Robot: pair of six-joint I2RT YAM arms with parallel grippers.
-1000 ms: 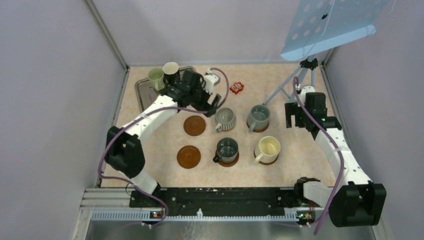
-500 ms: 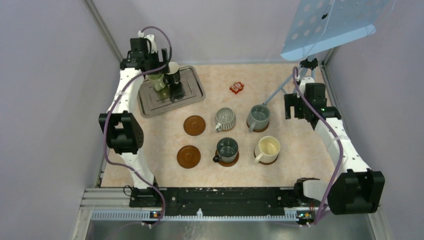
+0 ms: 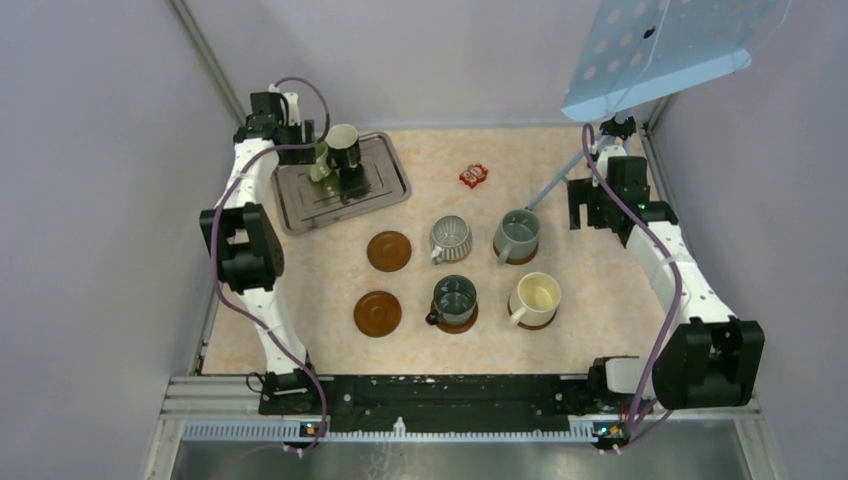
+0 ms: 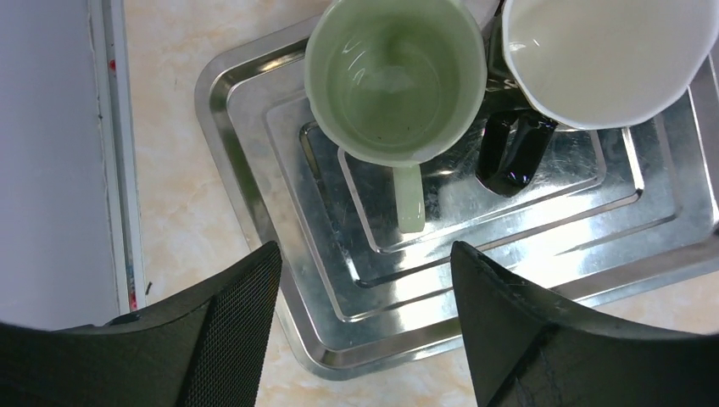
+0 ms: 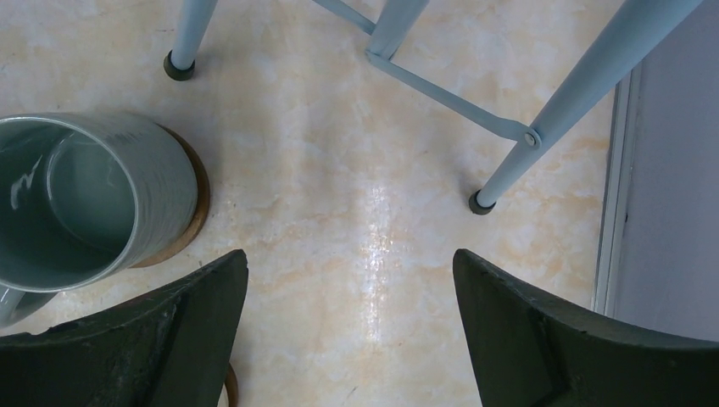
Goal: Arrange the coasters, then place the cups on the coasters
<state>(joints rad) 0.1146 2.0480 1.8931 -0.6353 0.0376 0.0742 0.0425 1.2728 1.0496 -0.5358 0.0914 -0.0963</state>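
On the tray [image 4: 280,280]: pale green cup [image 4: 394,80], black cup [image 4: 606,51], not yet placed. Two coasters [image 3: 388,251] [image 3: 378,313] bare; four cups [image 3: 450,238] [image 3: 517,236] [image 3: 455,298] [image 3: 537,297] seated. Jaws wide and empty on left gripper [image 4: 365,254], over the tray; right gripper [image 5: 349,259] likewise, but over bare table.

1. The top view looks down from high behind the arm bases and takes in the whole desk [image 3: 430,160] from far off.
2. The left wrist view faces straight down, close over the metal tray [image 4: 254,195] and the pale green cup [image 4: 394,76], which the top view shows far left.
3. The right wrist view faces straight down, close by the grey-blue cup [image 5: 76,195] and the stand legs [image 5: 576,93], which the top view shows far right.
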